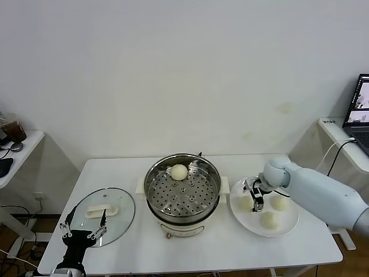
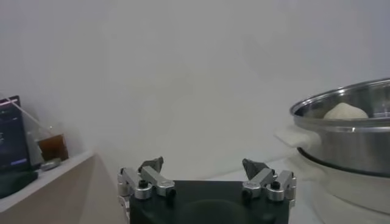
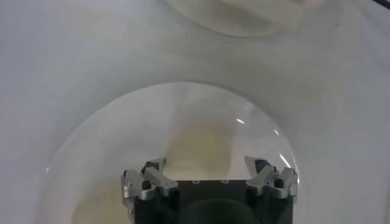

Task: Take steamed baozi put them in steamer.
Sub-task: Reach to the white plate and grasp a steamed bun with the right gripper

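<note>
Over on the white plate (image 1: pixel 291 222) to the steamer's right, the right gripper (image 1: pixel 254 196) is hanging low with its fingers spread wide, pointed down at the bun nearest the pot. Looks to me like it's lining up pick number two: one steamed baozi (image 1: pixel 179 171) already sits on the perforated tray at the back of the steamer (image 1: pixel 182 187), and three are still on the plate. The target bun (image 3: pixel 201 143) lies right under the open fingers, roughly centred between them in the right wrist view, but they don't seem to be touching it yet. So I'd say the next move is a short drop straight down, a gentle close so the bun isn't squashed, then lift and carry across to the tray.

Left gripper (image 1: pixel 84 229) is parked at the table's front-left, fingers open, just over the near edge of the glass lid (image 1: pixel 104 210), doing nothing.
</note>
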